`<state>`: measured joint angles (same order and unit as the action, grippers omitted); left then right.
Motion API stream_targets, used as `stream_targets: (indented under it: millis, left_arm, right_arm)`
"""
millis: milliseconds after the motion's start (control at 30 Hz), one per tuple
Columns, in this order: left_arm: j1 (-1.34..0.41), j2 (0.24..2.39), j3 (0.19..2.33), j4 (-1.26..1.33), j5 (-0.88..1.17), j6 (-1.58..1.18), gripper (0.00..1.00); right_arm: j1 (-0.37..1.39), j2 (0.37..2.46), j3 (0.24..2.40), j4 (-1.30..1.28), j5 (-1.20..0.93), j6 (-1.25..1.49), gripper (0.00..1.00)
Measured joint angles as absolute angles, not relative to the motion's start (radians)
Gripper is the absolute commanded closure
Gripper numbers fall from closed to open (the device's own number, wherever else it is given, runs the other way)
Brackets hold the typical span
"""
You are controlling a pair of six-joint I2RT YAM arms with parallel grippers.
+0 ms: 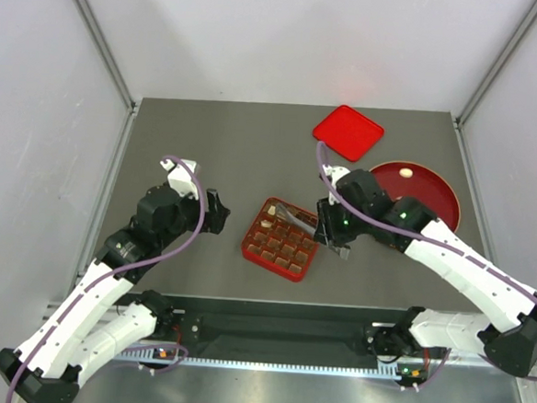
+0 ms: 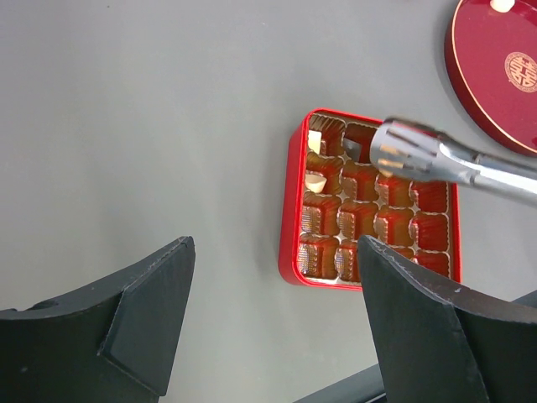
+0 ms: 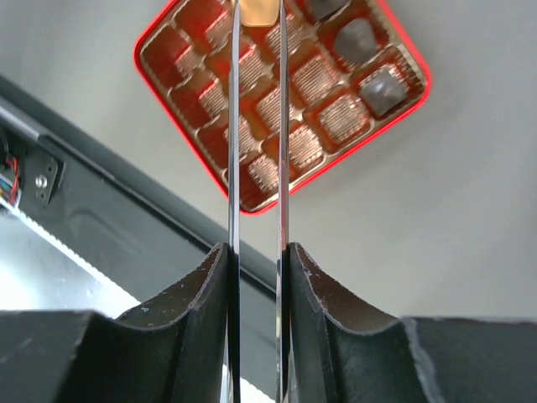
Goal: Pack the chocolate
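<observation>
Counted: one red gridded tray, one flat red lid, one round red plate, and one pair of metal tongs.

Chocolate, seven pieces seen:
- Three dark brown pieces sat in cells along one tray edge.
- Two cream-white pieces sat in cells on the tray's left-arm side.
- One tan piece sat between the tong tips over the tray.
- One cream-white piece lay on the plate, well apart from the tray.

Each piece roughly filled one cell.

The right gripper was clamped on the tongs. The left gripper was spread wide beside the tray, gripping nothing.
</observation>
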<state>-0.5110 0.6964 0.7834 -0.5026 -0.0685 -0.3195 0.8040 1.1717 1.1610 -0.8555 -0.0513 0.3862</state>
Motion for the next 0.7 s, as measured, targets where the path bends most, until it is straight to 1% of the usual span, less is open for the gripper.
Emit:
stream_targets:
  millis: [233, 700]
  left_arm:
    - [-0.511, 0.696, 0.783, -0.502, -0.068, -0.319, 0.17]
    - [-0.511, 0.696, 0.783, -0.503, -0.068, -0.319, 0.17]
  right_arm:
    - [0.836, 1.173, 1.161, -0.869, -0.054, 0.385, 0.70]
    - [0.842, 1.203, 1.159, -0.884, -0.038, 0.385, 0.66]
